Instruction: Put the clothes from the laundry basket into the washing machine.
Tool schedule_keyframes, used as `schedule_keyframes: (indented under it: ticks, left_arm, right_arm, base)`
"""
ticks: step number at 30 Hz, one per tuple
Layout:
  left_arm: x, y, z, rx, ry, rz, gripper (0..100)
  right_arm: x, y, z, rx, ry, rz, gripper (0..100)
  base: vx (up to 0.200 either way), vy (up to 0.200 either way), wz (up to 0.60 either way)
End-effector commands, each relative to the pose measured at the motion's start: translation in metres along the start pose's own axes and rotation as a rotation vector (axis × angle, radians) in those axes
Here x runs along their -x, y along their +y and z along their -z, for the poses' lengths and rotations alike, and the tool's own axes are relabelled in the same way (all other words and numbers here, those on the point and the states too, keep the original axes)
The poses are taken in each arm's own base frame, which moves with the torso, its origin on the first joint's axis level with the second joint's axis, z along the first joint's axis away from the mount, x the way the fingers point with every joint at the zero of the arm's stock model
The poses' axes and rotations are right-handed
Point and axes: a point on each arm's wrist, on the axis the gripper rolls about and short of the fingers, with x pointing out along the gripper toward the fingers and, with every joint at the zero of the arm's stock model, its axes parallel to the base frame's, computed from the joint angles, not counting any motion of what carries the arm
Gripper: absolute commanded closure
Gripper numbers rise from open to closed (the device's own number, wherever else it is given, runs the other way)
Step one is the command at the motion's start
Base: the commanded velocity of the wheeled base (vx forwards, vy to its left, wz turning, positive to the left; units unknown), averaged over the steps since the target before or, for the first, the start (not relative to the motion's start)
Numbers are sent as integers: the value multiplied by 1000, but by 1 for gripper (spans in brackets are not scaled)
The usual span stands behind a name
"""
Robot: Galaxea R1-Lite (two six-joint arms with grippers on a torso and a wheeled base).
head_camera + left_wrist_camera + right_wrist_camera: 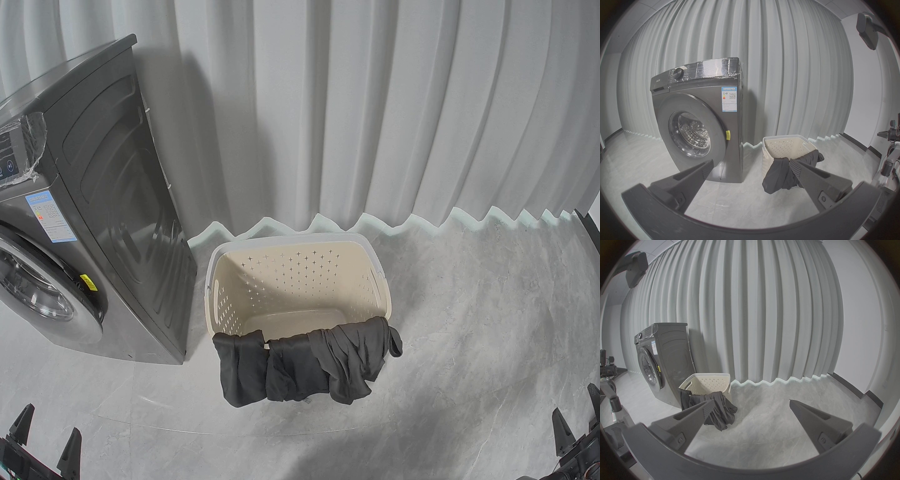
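Left tool [750,163] and right tool [751,405] wide open, empty; best grab clothes [300,365] draped on basket [294,239] rim at bunched middle, lift clear.

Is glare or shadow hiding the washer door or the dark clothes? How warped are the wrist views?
Head view: even light; the clothes stand out against the laundry basket. Left wrist view: mild reflections on the washing machine door, drum visible; fisheye bows the curtain. Right wrist view: same bowing, dark corners.
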Motion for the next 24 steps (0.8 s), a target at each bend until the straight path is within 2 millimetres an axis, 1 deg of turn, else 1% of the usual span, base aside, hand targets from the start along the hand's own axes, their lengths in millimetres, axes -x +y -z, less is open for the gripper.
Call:
schedule_keyframes:
  ticks: [1, 2, 8, 14, 23, 24]
  left_arm:
    - [0, 0, 5, -1, -1, 1, 0]
    - [0, 0, 5, 1, -1, 1, 0]
    - [0, 0, 5, 1, -1, 1, 0]
    - [0, 0, 5, -1, -1, 3, 0]
    - [0, 0, 5, 1, -1, 1, 0]
    - [0, 0, 5, 1, 0, 1, 0]
  right_arm:
    - [0, 0, 5, 0, 0, 0, 0]
    - [0, 0, 5, 0, 0, 0, 0]
    - [0, 0, 5, 0, 0, -2, 0]
    - [0, 0, 5, 0, 0, 0, 0]
    - [0, 0, 5, 0, 0, 0, 0]
    - [0, 0, 5, 0, 0, 0, 0]
  base:
    - [200, 0, 0]
    - [200, 0, 0]
    - [0, 0, 0]
    - [200, 0, 0]
    - [0, 0, 0]
    - [0, -200, 0]
